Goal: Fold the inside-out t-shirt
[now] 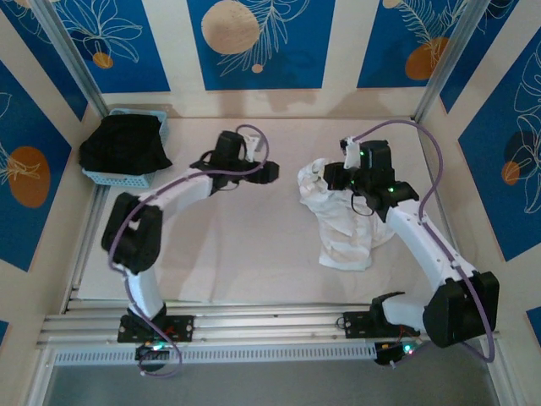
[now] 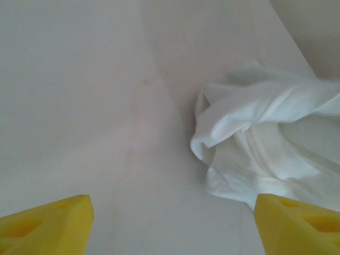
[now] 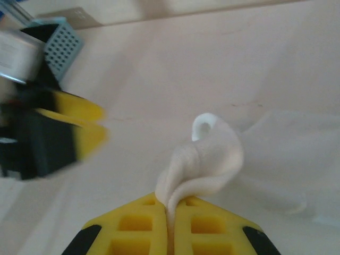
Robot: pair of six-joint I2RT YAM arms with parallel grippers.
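The inside-out t-shirt lies crumpled on the right half of the table, white and bunched, with no marks showing. My right gripper sits at the shirt's upper left corner. In the right wrist view it is shut on a raised twist of the white cloth. My left gripper hovers just left of the shirt with its jaws wide apart. In its wrist view the yellow fingertips frame bare table, and the shirt's folds lie ahead to the right.
A blue basket holding a black garment stands at the table's back left corner, also seen as the basket in the right wrist view. Aluminium posts and patterned walls close in the table. Bare table spreads between the arms.
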